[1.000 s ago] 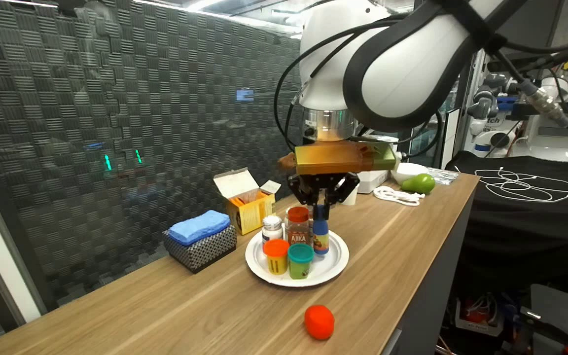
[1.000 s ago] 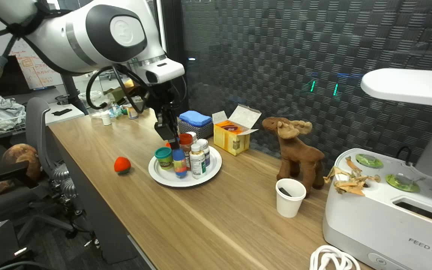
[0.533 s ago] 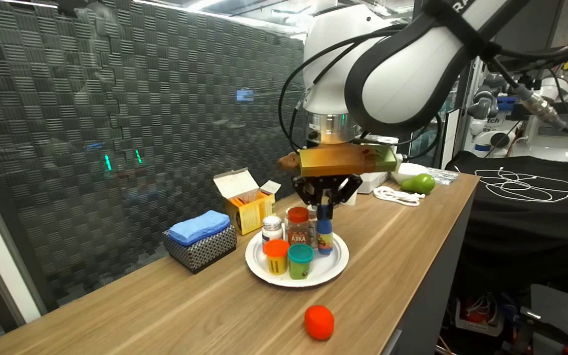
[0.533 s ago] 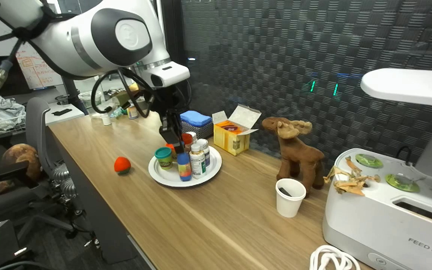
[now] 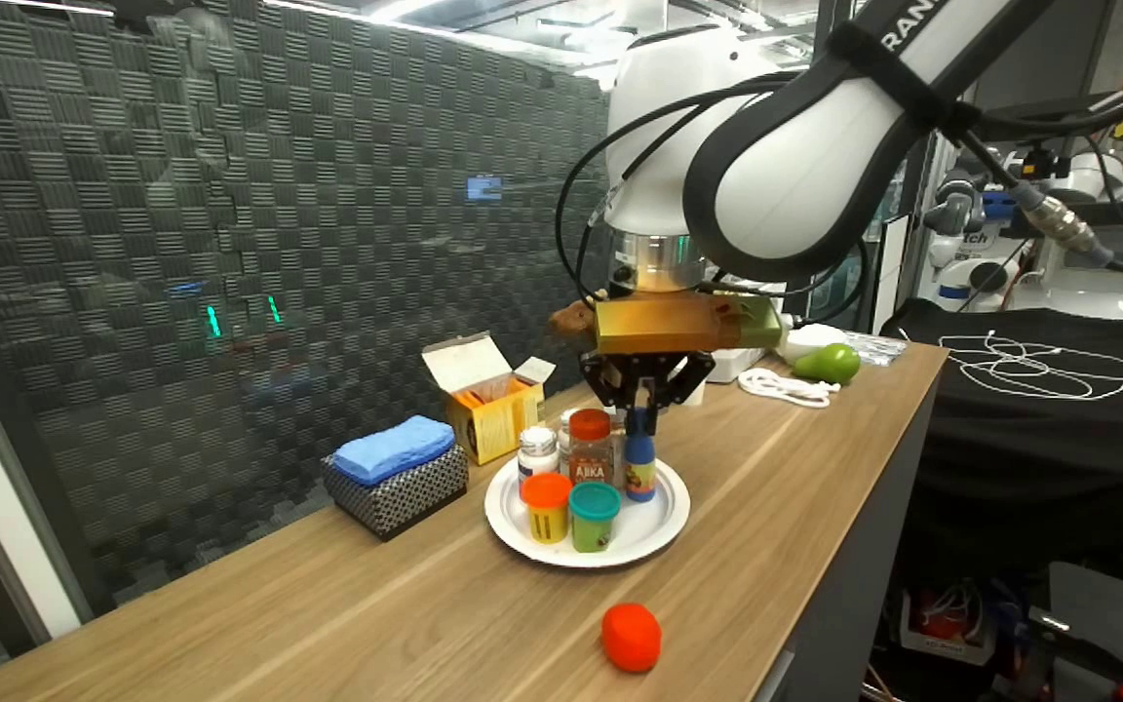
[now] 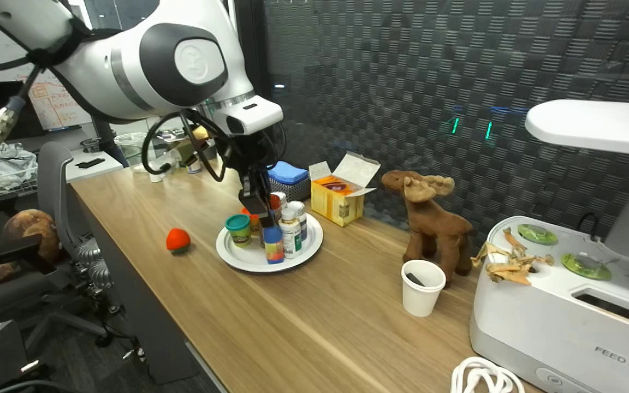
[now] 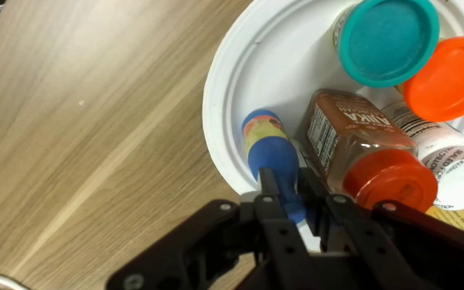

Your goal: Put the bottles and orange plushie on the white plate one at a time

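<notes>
Dark panelling (image 6: 511,76) in a woven pattern backs the workspace, and off to one side hangs a whiteboard (image 6: 55,106) whose red handwriting I can't make out. On the white robot arm (image 5: 815,175) I catch the letters RAN, and across the front of a white appliance (image 6: 555,316) runs FEED ME! On the white plate (image 5: 659,526), the brown bottle with a red cap (image 7: 361,125) says AJIKA in pale capitals; just beside it, a white bottle (image 7: 451,161) has a band around its cap on which SEALED is legible. More white-capped bottles (image 6: 291,240) stand near, their small print lost to me. A teal-lidded pot (image 7: 389,42) and an orange-lidded pot (image 7: 449,78) sit close together on the same plate. Above it the gripper (image 7: 286,181) is clamped on the neck of a blue bottle (image 7: 272,151), a finger on either side; the bottle is close to upright, within the rim, though I can't tell whether its base touches. The orange plushie (image 5: 631,637) lies off the plate, on the wood-grained table (image 5: 347,624), near the edge. Toward the panelling stand a patterned box (image 5: 406,492) topped with blue cloth (image 5: 396,449), an open yellow box (image 5: 501,421) and a brown plush moose (image 6: 437,229)
</notes>
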Robot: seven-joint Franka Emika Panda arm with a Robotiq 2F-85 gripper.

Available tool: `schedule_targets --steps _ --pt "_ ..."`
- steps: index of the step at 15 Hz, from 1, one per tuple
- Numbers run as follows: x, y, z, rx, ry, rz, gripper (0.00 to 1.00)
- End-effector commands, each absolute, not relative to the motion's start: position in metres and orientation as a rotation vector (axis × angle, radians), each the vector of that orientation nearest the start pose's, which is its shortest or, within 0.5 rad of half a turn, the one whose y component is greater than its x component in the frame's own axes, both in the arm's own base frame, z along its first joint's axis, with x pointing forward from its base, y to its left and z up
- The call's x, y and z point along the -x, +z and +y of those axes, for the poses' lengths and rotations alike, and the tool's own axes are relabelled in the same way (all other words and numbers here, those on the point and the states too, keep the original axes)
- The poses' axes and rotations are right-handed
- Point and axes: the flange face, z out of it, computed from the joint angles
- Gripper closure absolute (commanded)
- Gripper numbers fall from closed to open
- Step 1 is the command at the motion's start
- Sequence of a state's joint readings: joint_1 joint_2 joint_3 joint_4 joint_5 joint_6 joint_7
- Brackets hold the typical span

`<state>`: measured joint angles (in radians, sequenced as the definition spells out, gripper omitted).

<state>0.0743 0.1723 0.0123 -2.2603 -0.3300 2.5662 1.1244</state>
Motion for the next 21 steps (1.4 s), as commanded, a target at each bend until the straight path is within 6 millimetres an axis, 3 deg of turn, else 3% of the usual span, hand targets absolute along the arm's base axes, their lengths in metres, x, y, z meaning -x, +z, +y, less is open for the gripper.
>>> schedule_targets --steps 1,7,9,17,21 --pt "-0.551 0.299 0.051 2.949 -0.381 1.188 0.53" --pt "-0.547 0.307 0.05 2.939 -0.417 1.223 0.09" --pt "-0.545 0.314 0.053 2.943 -0.445 1.234 0.0" --pt "-0.52 0.351 0.1 2.95 -0.695 1.282 0.0" --pt "-0.501 0.34 0.132 2.993 -0.697 1.213 0.0"
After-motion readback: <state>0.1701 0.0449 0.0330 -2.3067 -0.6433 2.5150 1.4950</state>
